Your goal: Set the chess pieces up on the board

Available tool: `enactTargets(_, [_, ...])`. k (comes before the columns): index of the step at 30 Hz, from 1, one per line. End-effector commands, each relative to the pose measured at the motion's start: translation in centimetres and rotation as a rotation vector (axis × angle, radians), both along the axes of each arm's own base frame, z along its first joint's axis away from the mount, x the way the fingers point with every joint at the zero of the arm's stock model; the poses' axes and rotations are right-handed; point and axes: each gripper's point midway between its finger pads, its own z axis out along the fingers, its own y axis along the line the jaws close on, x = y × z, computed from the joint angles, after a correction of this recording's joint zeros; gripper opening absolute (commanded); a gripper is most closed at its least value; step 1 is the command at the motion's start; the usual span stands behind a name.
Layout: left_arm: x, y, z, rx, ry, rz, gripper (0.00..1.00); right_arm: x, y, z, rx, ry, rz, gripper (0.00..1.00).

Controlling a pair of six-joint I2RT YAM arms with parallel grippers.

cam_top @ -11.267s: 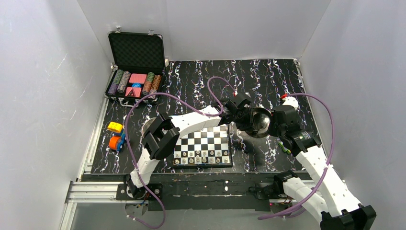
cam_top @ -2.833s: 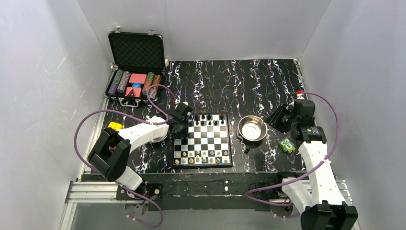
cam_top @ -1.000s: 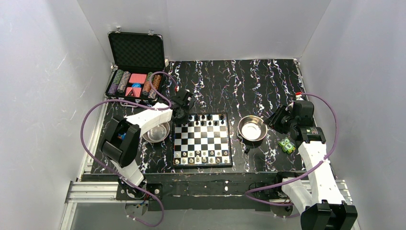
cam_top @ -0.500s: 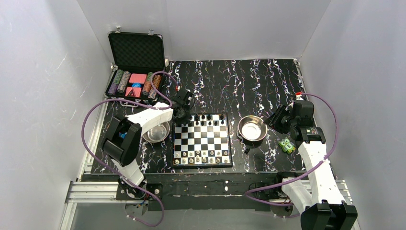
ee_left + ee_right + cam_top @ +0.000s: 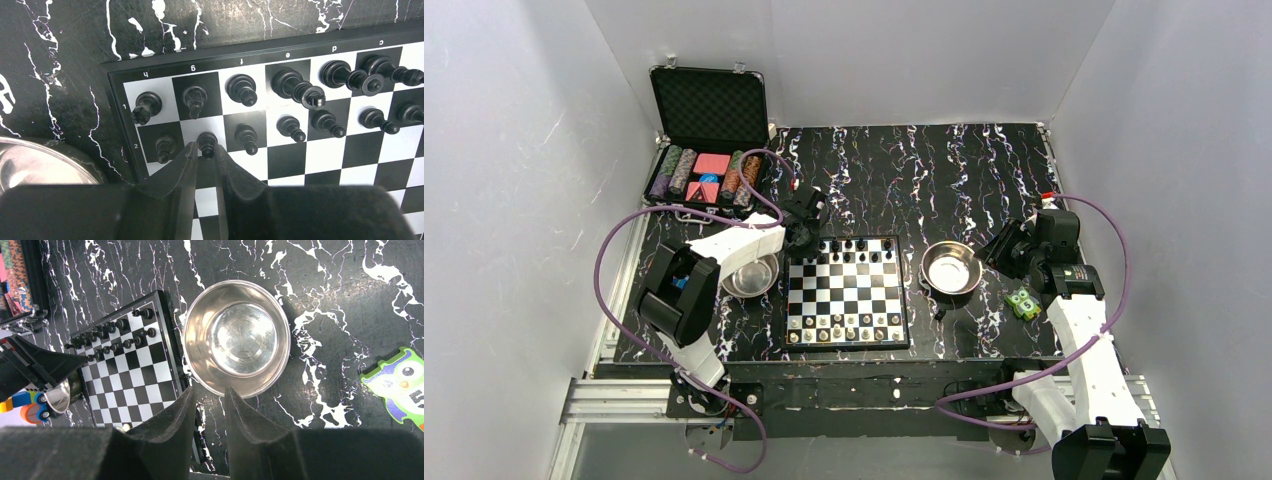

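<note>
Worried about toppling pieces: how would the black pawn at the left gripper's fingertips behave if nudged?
The black pawn is narrow on a small base, so it probably tips easily. Its glossy rounded head may slip in a pinch. Neighbouring pawns stand close, so a fall could knock them.

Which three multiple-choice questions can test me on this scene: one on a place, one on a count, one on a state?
1. Where over the board is the left gripper? A near edge; B far left corner; C right edge.
2. How many steel bowls stand beside the board? A one; B three; C two.
3. The right bowl is: A empty; B full of pieces; C overturned.

1 B, its fingers flank a black pawn there.
2 C, the left bowl and the right bowl.
3 A, only bare metal shows inside.
</note>
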Motion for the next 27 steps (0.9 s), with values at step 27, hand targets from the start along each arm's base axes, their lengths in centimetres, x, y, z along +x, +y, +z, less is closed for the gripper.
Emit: enactTargets(27, [1.8,0.0,9.6,-0.093,-0.191,0.016,0.24,-0.6,0.2,1.4,-0.001,-0.014,0.015,0.34])
